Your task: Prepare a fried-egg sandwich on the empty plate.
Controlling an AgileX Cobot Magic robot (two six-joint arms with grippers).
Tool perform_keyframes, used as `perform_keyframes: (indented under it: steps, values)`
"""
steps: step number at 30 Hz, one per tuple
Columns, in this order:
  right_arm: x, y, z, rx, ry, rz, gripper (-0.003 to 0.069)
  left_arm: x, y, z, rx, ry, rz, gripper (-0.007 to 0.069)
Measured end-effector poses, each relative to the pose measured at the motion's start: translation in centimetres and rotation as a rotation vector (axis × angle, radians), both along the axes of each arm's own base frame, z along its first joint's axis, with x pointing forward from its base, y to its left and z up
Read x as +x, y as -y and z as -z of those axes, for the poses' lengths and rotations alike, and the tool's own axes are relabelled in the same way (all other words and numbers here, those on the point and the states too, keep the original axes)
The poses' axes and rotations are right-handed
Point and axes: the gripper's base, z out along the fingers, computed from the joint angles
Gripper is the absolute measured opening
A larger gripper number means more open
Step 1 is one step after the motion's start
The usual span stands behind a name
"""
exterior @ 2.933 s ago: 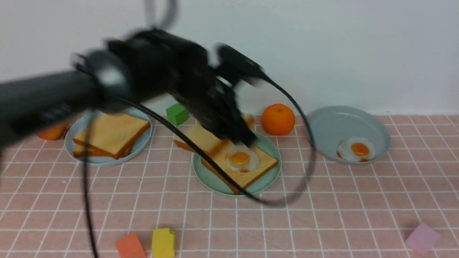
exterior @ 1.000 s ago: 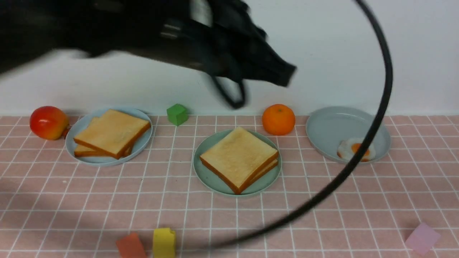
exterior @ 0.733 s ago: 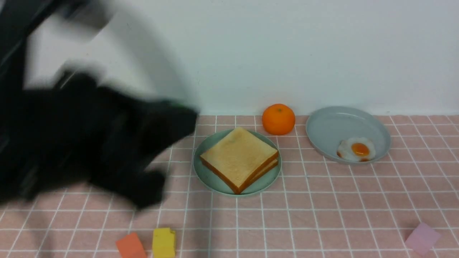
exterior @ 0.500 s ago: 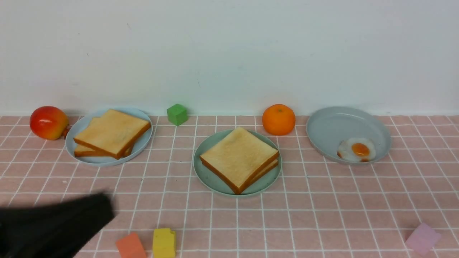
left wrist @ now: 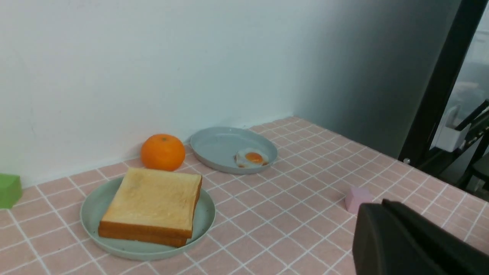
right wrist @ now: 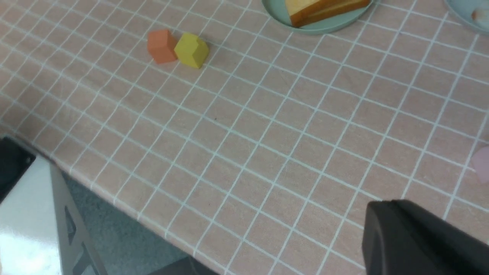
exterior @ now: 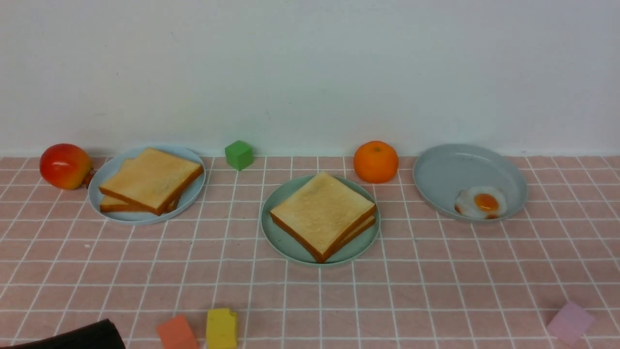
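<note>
The fried-egg sandwich (exterior: 322, 213) lies on the mint-green plate (exterior: 271, 237) in the middle of the table, two toast slices stacked, the egg between them hidden. The left wrist view shows the sandwich (left wrist: 153, 202) on that plate (left wrist: 91, 206) from the side. My left gripper (left wrist: 378, 208) is shut and holds nothing, far back from the plate; only a dark part of my left arm (exterior: 82, 337) shows at the front view's bottom left corner. My right gripper (right wrist: 382, 208) hangs over the table's near part, jaws together, nothing in them.
A pale blue plate (exterior: 191, 196) at the left holds two toast slices (exterior: 145, 182). A grey-blue plate (exterior: 455, 169) at the right holds a fried egg (exterior: 482, 202). An orange (exterior: 375, 161), apple (exterior: 64, 166), green cube (exterior: 239, 154), orange block (exterior: 177, 332), yellow block (exterior: 221, 328) and pink block (exterior: 570, 321) lie around.
My left arm has swung from above the plates down to the bottom left and almost out of the front view. The sandwich has been finished, with its top slice covering the egg.
</note>
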Motion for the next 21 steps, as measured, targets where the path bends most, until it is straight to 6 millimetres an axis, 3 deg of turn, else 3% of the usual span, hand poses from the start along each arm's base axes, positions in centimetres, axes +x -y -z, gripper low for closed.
perform_keyframes:
  steps: [10,15,18,21]
  values:
    - [-1.7,1.6,0.2,0.037,0.075,0.452,0.0049,0.0,0.0,0.2,0.014,-0.013,0.0,-0.0013]
    - [-2.2,1.7,2.9,0.033,0.083,0.568,0.0052,0.0,0.0,0.2,0.016,-0.015,0.0,-0.0013]
    - [-0.7,1.6,5.3,0.08,0.246,0.565,0.0003,0.0,0.0,0.2,0.016,-0.015,0.0,-0.0013]
    - [1.4,1.6,8.9,0.043,0.377,0.554,-0.0011,0.0,0.0,0.2,0.016,-0.015,0.0,-0.0013]
